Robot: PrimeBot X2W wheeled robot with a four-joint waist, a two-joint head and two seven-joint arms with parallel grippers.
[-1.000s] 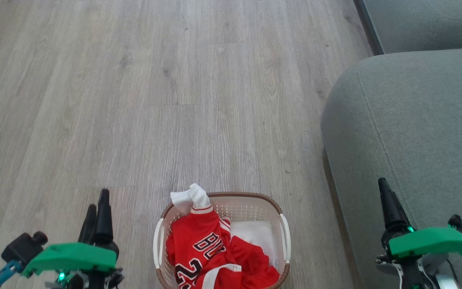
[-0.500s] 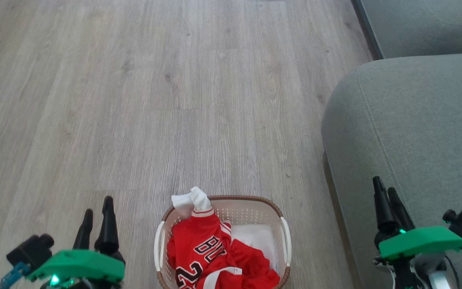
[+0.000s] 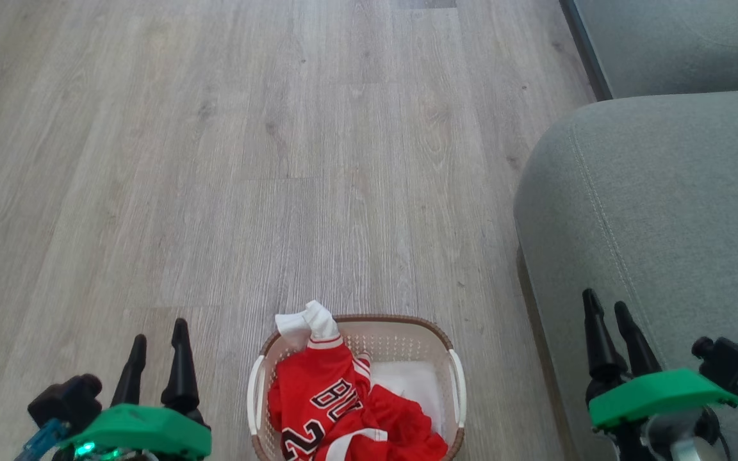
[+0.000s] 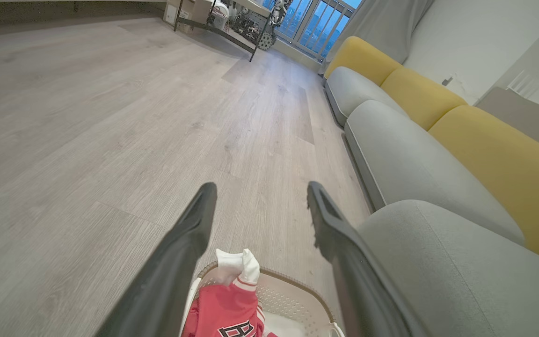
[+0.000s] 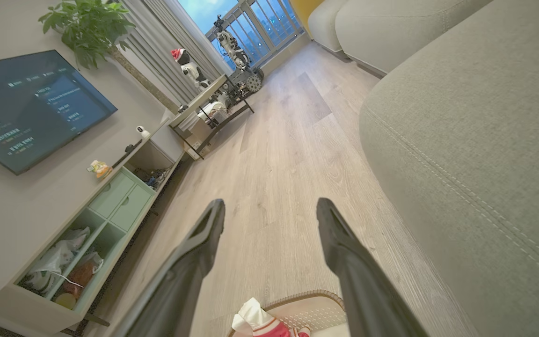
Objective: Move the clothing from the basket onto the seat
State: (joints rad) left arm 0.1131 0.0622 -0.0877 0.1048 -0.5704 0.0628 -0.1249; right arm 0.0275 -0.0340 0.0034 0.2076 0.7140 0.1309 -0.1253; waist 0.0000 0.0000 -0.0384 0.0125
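The clothing (image 3: 318, 400), a red jersey with black-white lettering and a white sleeve draped over the far rim, lies bunched with red shorts (image 3: 407, 429) in the cream basket (image 3: 407, 322) on the floor. My left gripper (image 3: 160, 330) stands open to the basket's left, its fingers empty. My right gripper (image 3: 605, 299) is open above the front edge of the grey-green seat (image 3: 664, 211). In the left wrist view I see the clothing (image 4: 225, 309), the basket (image 4: 293, 283) and the seat (image 4: 438, 267). The right gripper (image 5: 271, 202) is spread to the right of the basket (image 5: 311, 306).
A white pad (image 3: 417, 381) lines the basket bottom. Wood floor (image 3: 279, 160) stretches ahead. A second sofa cushion (image 3: 683, 45) lies beyond the seat, with yellow back cushions (image 4: 498, 159). A TV (image 5: 26, 107) and a green cabinet (image 5: 110, 206) line the opposite wall.
Both grippers have dropped lower in the head view and turned, so that each pair of fingers now shows side by side. The basket and clothing stay put.
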